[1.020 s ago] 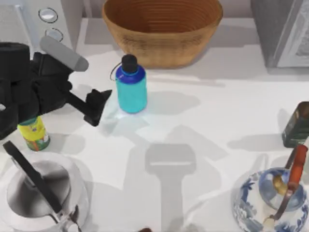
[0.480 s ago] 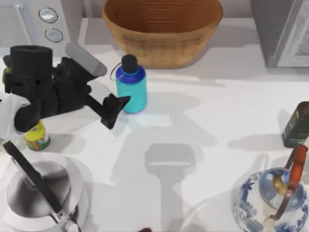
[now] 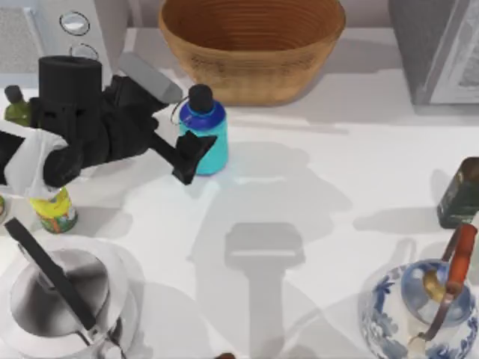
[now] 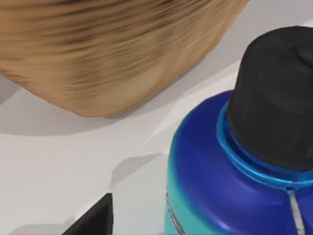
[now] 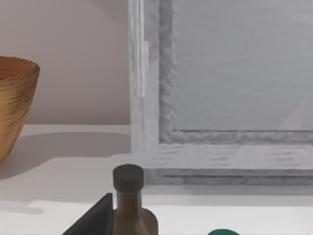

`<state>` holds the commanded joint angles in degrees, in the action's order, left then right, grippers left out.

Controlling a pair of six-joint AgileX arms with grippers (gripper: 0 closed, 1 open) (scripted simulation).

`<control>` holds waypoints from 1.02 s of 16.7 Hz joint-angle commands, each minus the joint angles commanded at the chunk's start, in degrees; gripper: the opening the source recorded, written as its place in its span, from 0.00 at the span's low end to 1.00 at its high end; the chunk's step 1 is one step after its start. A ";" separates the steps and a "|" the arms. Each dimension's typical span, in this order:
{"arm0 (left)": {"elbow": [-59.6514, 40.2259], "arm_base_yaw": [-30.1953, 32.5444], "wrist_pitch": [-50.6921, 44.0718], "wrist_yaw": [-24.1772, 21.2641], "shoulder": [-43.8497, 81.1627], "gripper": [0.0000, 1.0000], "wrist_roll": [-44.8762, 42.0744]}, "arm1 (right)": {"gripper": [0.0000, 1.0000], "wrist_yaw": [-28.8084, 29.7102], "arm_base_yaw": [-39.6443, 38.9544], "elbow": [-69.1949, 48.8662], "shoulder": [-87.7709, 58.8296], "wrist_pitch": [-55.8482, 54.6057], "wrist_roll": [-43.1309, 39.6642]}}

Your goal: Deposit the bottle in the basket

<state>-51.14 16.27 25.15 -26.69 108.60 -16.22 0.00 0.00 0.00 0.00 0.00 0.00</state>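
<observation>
The left end effector [image 3: 196, 153] pressed close against the bottle [image 3: 204, 132], which stood just in front of the basket [image 3: 251, 45] with a narrow strip of tabletop [image 3: 314, 187] between them. The basket's wide mouth lay open from above. A broad bare stretch ran across the middle. A yellow jar [image 3: 52, 211] and kettle [image 3: 63, 299] crowded the left; a teapot [image 3: 423, 310] and dark bottle [image 3: 460, 193] hemmed the right.

Cyan bottle [image 3: 203, 129] upright — just before wicker basket [image 3: 251, 46].
</observation>
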 joint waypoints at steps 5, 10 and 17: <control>-5.04 2.40 3.64 1.92 8.27 1.00 1.35 | 1.00 0.00 0.00 0.00 0.00 0.00 0.00; -6.11 3.03 5.13 2.43 10.70 1.00 1.67 | 1.00 0.00 0.00 0.00 0.00 0.00 0.00; -6.11 3.03 5.13 2.43 10.70 0.55 1.67 | 1.00 0.00 0.00 0.00 0.00 0.00 0.00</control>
<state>-57.25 19.30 30.28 -24.26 119.30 -14.56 0.00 0.00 0.00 0.00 0.00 0.00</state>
